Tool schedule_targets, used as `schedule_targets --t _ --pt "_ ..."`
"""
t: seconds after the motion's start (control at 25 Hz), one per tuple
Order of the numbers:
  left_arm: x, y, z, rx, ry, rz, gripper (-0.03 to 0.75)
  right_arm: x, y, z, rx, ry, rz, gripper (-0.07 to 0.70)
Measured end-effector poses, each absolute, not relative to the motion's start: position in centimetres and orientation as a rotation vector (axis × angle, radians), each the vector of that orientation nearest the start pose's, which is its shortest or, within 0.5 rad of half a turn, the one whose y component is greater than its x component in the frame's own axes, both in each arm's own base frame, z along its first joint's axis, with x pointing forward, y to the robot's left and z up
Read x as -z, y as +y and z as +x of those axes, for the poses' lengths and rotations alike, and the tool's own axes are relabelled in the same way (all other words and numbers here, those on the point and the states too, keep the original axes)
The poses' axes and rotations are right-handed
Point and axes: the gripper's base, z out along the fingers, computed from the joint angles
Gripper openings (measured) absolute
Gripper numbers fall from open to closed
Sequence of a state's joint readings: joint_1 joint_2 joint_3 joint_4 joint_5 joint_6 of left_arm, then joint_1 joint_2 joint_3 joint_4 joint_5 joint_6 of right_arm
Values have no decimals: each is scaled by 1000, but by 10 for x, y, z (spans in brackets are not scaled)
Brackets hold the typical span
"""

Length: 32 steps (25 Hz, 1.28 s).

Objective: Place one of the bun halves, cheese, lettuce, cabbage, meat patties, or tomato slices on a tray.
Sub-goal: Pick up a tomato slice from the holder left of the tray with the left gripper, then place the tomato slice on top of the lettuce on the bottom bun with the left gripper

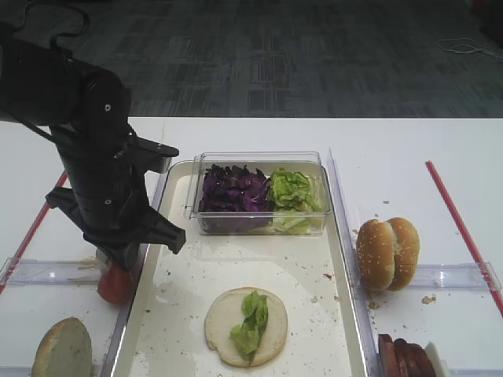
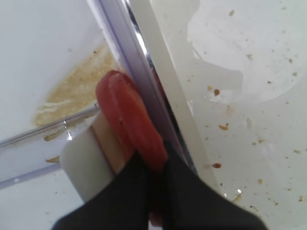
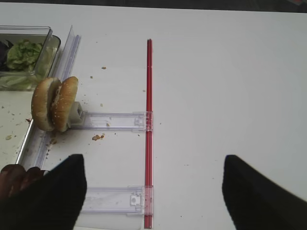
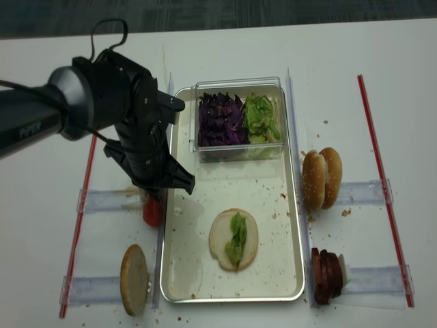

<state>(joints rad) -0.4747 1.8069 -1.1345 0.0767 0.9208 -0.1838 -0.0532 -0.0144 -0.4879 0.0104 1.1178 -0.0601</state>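
White table (image 1: 409, 149), largest surface, marked by red tape strips and clear plastic rack strips that stand the ingredients on edge along both sides, presumably so jaws can close over a rim instead of prying a flat disc off the surface.

Tray (image 4: 176, 273) sits mid-table, cream, crumb-speckled. At its far end a clear plastic box (image 1: 259, 161) holds purple cabbage (image 1: 232, 190) and green lettuce (image 1: 292, 192) side by side. Near the front of the tray lies a bun half (image 1: 228, 318), cut face up, with a lettuce leaf (image 1: 250, 322) on it: a burger base already started.

Left arm (image 4: 123, 116) reaches down just outside the tray's left rim. Left gripper (image 2: 152, 177): fingers pressed together, pinching a tomato slice (image 2: 127, 115) by its upper edge. The slice stands upright against a white holder block (image 2: 84, 163), right beside the rim, not yet over the tray. Judgement: grasp made, lift and carry across the rim come next.

Off-tray stock: two sesame bun halves (image 1: 387, 253) upright to the right, meat patties (image 4: 326, 273) stacked on edge at front right, another bun half (image 4: 134, 279) at front left.

Right gripper (image 3: 153, 191) hangs over bare table right of the buns, jaws spread wide, holding nothing.
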Motion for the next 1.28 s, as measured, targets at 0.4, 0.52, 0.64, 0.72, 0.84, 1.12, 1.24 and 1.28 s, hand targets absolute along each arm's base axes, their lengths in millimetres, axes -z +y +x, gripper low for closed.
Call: schedule_targets --t 0.4,0.52,0.64,0.72,0.84,1.12,1.24,1.28 --pt "-197 -144 292 -33 2971 498 21 -269 1 -8 56 2100 -8 610" --pt "-215 -142 288 -12 2927 491 21 -269 1 -8 56 2100 -8 610" --pt "-225 -140 283 9 2911 500 21 -269 1 -8 56 2100 -8 610" --pt "-225 -142 282 35 2920 518 21 -269 1 -8 57 2100 -10 610" --pt "-226 -148 278 150 2928 584 20 -269 1 -8 57 2100 -10 610" --pt "-233 -177 261 689 2893 789 20 -269 1 -8 58 2100 -12 610" --pt "-239 -185 253 896 2867 857 20 -269 1 -8 58 2100 -12 610" --pt "-241 -187 251 956 2859 882 20 -269 1 -8 58 2100 -12 610"
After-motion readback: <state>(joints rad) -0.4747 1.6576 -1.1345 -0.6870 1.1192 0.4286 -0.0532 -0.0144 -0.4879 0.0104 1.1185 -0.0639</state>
